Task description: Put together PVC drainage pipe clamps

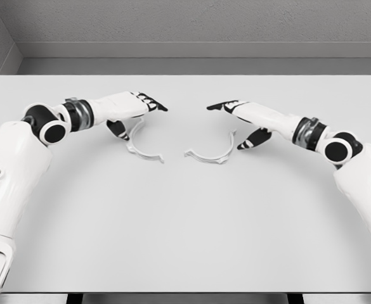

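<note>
Two clamp halves point(142, 147) point(212, 153) lie apart between two hands point(134, 107) point(242, 117).

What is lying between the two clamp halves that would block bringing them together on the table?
Nothing visible. The left clamp half and right clamp half lie apart on the white table, with only bare tabletop in the gap. The left hand and right hand hover over their halves, fingers extended.
</note>
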